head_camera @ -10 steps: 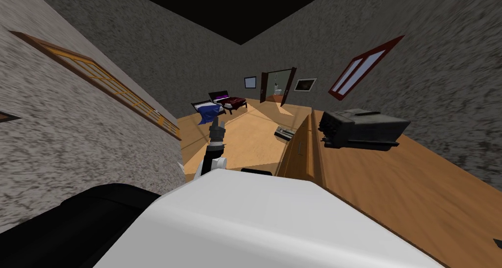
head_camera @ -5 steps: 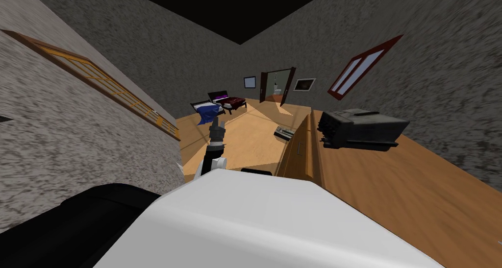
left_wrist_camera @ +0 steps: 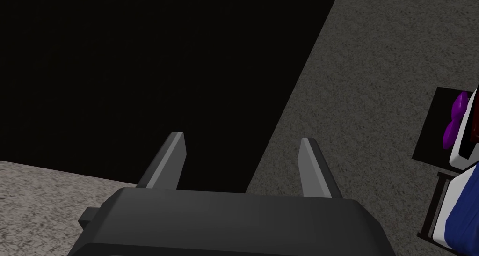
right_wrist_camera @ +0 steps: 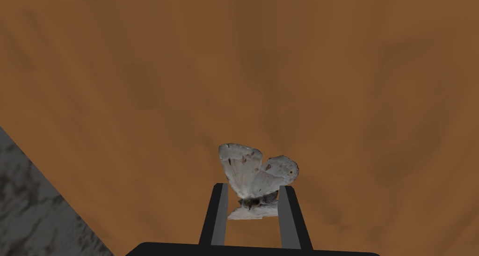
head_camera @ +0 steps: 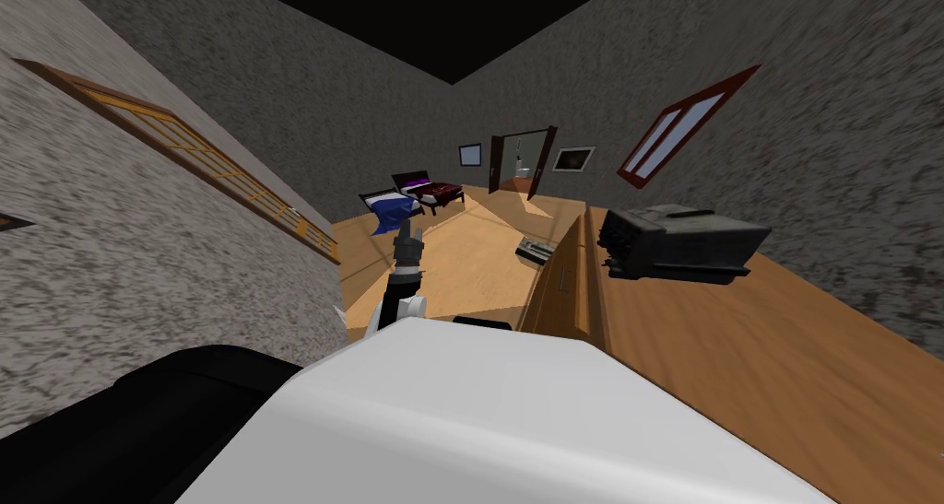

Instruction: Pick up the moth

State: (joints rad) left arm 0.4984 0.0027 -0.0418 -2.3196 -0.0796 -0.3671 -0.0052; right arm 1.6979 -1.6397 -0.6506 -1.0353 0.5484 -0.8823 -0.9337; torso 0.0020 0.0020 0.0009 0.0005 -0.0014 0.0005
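Right wrist view: your right end effector is clamped on the moth; lift slowly, straight away from the surface, without squeezing harder.

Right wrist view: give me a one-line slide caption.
The right gripper holds a pale moth between its fingers, with a brown surface beyond.

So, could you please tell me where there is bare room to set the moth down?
The wooden top is bare from the dark boxy device towards me, between its front edge and the grey wall. It lies bare all round the moth in the right pincer. Only the device's end is crowded.
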